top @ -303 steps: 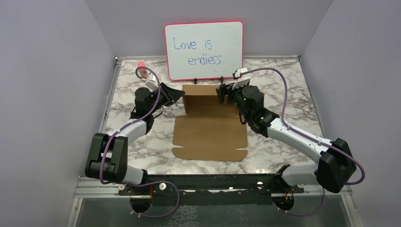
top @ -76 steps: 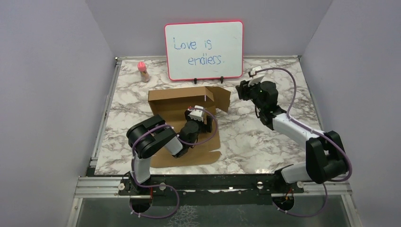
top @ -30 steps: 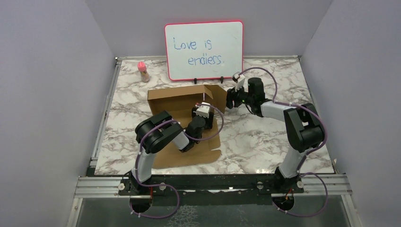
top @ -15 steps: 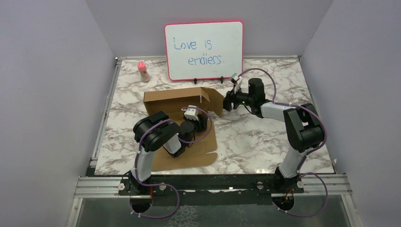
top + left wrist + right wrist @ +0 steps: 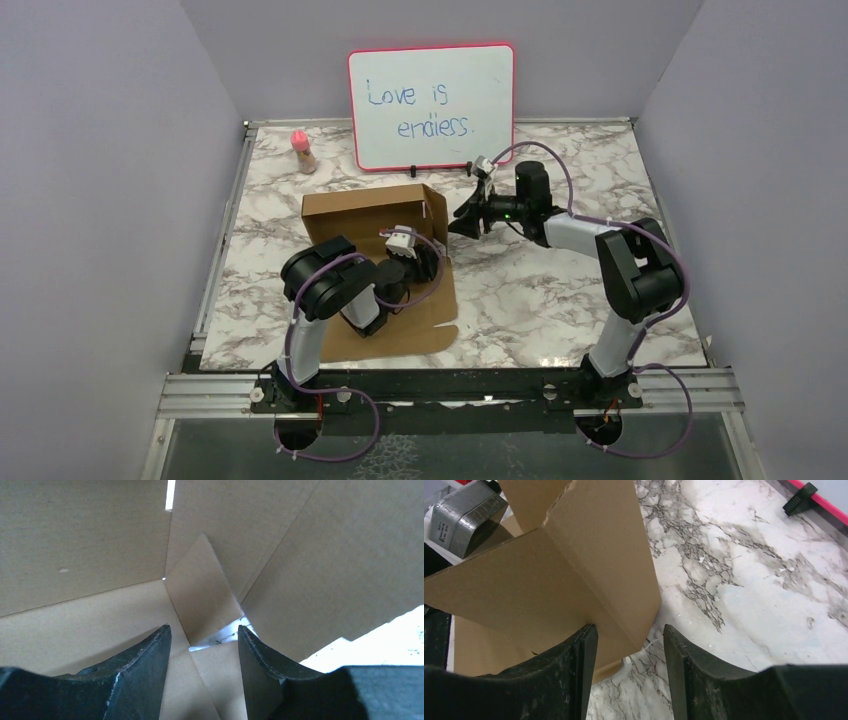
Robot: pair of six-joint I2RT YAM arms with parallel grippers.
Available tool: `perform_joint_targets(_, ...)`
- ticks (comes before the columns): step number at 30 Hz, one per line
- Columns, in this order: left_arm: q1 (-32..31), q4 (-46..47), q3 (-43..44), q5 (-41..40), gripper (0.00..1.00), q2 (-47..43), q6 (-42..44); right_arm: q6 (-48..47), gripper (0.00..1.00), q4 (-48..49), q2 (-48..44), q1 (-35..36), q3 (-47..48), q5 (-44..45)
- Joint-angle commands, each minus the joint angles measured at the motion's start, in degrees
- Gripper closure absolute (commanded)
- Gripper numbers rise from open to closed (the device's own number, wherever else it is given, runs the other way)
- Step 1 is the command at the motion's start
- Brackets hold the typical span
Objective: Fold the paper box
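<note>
Paper box [image 5: 360, 210] is sitting half-folded, back wall standing, whiteboard [image 5: 432, 105] behind it. Left gripper [image 5: 204, 630] is gaping inside its corner, right gripper [image 5: 629, 630] gaping at the side flap.

Your paper box [image 5: 362, 212] — plain brown cardboard, unprinted — sits half-formed on the desk [image 5: 560, 290], left of centre. Its far wall stands upright, long side facing you. The right side wall [image 5: 589, 575] is raised too and meets the far wall at a corner. Inside that corner a small flap [image 5: 202, 595] leans inward, with a slit of light at the top of the seam. The base lies flat. The near panel [image 5: 425, 335] is unfolded — flat on the desk, notched edge nearest you.
</note>
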Motion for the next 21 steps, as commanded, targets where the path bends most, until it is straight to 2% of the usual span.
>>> perform_joint_targets(1,-0.09,2.66,-1.83,4.11,0.47,-0.01,-2.50,-0.81,0.43,-0.13,1.74,1.24,2.10,-3.14)
perform_joint_targets(11,0.02,4.70,-4.06,5.33,0.47,-1.30,-2.59,0.36,0.44,3.31,3.67,2.56,0.13,-2.48)
perform_joint_targets(15,0.02,4.91,-5.76,4.85,0.40,-3.41,-2.67,0.24,0.44,3.64,3.87,2.67,-0.29,-1.86)
perform_joint_targets(21,0.02,1.63,-7.71,4.52,0.36,-8.46,-3.21,0.01,0.44,3.69,3.65,2.70,-0.43,-2.11)
